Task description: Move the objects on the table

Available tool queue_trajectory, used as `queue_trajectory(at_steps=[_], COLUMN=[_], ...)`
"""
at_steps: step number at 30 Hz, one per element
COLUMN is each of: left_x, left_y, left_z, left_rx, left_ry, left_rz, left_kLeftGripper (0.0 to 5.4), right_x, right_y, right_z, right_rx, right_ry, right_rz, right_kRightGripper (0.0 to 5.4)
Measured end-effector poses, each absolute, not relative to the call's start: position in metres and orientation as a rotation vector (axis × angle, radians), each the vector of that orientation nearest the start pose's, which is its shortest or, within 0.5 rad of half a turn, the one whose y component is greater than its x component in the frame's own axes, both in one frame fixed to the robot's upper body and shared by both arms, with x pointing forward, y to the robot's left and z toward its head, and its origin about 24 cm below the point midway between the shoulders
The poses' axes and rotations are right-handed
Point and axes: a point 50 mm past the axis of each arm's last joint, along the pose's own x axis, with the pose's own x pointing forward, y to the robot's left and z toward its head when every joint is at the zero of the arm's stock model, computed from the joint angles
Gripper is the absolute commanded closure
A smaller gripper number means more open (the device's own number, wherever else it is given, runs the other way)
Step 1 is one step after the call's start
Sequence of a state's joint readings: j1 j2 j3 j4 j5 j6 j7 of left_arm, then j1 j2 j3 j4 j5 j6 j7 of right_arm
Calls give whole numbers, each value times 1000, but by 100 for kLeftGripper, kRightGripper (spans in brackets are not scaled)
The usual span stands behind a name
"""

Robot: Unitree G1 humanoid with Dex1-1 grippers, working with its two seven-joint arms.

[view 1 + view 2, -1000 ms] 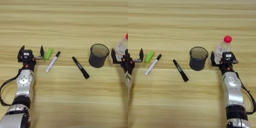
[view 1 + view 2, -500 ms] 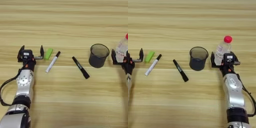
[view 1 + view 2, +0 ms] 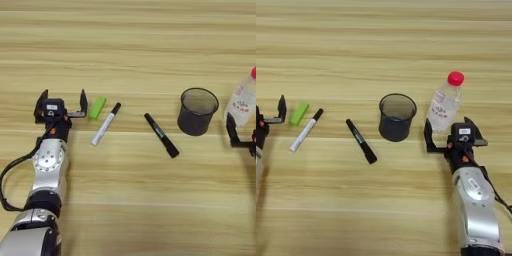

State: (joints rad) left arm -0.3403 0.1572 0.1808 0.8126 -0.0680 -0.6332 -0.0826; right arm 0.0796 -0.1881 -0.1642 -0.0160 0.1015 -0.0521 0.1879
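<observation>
A clear plastic bottle with red cap (image 3: 445, 103) stands on the counter (image 3: 130, 45) just beyond the right gripper (image 3: 452, 136), whose fingers are spread wide and hold nothing; the dark cup (image 3: 397, 117) sits beside its left finger. The left gripper (image 3: 61, 106), equally wide open and empty, has the small green block (image 3: 97, 107) just outside its right finger, then the white marker (image 3: 105, 124) and black marker (image 3: 161, 135) further right.
</observation>
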Motion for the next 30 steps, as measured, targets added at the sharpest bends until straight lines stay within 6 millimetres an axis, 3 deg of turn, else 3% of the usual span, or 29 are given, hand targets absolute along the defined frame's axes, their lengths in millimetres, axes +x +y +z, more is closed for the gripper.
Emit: queue_trajectory(at_steps=[13,22,30], left_x=[296,296,296], left_y=[208,207,205], left_z=[16,8,0], left_rx=[65,84,98], left_ry=[-152,-78,-10], left_rz=[72,50,23], left_kLeftGripper=[0,0,0], right_x=[220,211,213], right_y=[-199,-171,-168], right_z=[56,45,40], right_rx=[-122,-146,-150], right_ry=[2,54,76], right_rz=[175,372,403], right_kRightGripper=[2,2,2])
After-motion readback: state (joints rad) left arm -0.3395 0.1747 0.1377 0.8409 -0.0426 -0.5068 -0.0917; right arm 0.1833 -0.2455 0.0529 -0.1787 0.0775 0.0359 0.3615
